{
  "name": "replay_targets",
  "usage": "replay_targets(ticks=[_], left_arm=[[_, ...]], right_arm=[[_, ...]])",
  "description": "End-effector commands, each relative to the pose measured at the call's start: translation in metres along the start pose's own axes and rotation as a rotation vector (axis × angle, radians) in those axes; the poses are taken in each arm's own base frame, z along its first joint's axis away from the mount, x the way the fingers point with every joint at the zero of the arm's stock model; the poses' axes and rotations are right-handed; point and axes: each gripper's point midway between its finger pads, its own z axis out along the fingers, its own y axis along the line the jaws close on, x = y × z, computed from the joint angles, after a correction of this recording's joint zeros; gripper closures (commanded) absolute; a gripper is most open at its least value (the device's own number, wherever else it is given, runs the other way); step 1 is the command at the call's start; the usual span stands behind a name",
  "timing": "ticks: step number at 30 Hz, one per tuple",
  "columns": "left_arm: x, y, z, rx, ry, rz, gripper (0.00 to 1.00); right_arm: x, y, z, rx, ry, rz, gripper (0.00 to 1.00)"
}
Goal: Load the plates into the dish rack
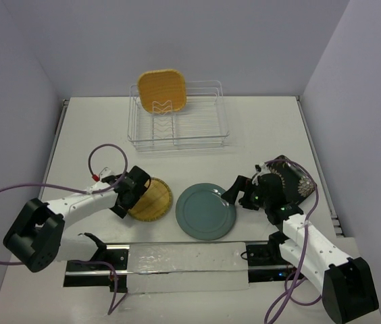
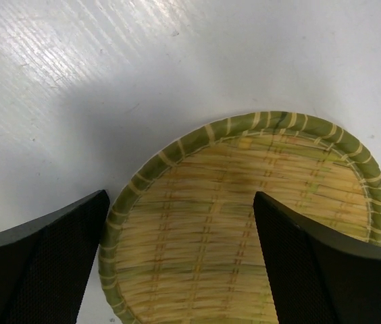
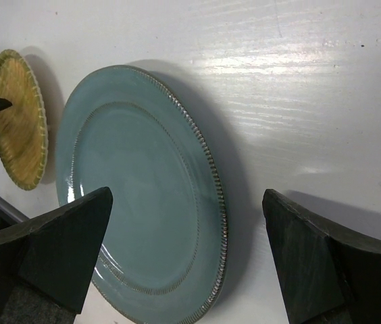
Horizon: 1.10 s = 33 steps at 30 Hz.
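Note:
The wire dish rack (image 1: 177, 138) stands at the back with the orange-tan square plate (image 1: 162, 90) upright in it. The small yellow woven plate (image 1: 154, 200) lies flat on the table. My left gripper (image 1: 131, 196) is open over its left rim, one finger outside the rim and one above the plate (image 2: 244, 216). The teal plate (image 1: 205, 211) lies flat in the middle. My right gripper (image 1: 239, 196) is open at its right edge, fingers straddling the rim (image 3: 177, 223). The dark floral plate (image 1: 298, 179) lies partly hidden under the right arm.
A clear plastic strip (image 1: 184, 266) on a black rail runs along the near edge between the arm bases. A purple cable (image 1: 103, 158) loops above the left arm. Walls close in on three sides.

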Motion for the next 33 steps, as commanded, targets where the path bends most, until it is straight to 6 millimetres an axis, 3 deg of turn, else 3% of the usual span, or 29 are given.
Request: replay_targets(ticks=[1, 7, 11, 15, 17, 23, 28, 33], left_arm=[[0.026, -0.013, 0.011, 0.129, 0.089, -0.089, 0.07], [0.036, 0.006, 0.016, 0.178, 0.092, -0.140, 0.26], [0.040, 0.017, 0.020, 0.169, 0.098, -0.164, 0.33], [0.042, 0.014, 0.021, 0.211, 0.097, -0.159, 0.38], [0.043, 0.013, 0.024, 0.228, 0.099, -0.164, 0.47], [0.050, 0.019, 0.031, 0.201, 0.110, -0.136, 0.58], [0.053, 0.021, 0.034, 0.177, 0.115, -0.123, 0.98], [0.046, 0.017, 0.025, 0.174, 0.085, -0.098, 1.00]], right_arm=[[-0.009, 0.004, 0.000, -0.026, -0.043, -0.021, 0.00], [-0.009, 0.003, 0.000, -0.018, -0.042, -0.012, 0.00], [-0.014, 0.004, -0.001, -0.013, -0.064, -0.004, 0.00], [-0.020, 0.005, -0.003, -0.008, -0.091, 0.001, 0.00], [-0.022, 0.006, -0.004, -0.006, -0.101, 0.001, 0.00], [-0.025, 0.004, -0.003, 0.008, -0.113, 0.004, 0.00], [-0.025, 0.003, -0.003, 0.012, -0.114, 0.005, 0.00], [-0.028, 0.003, -0.004, 0.016, -0.130, 0.002, 0.00]])
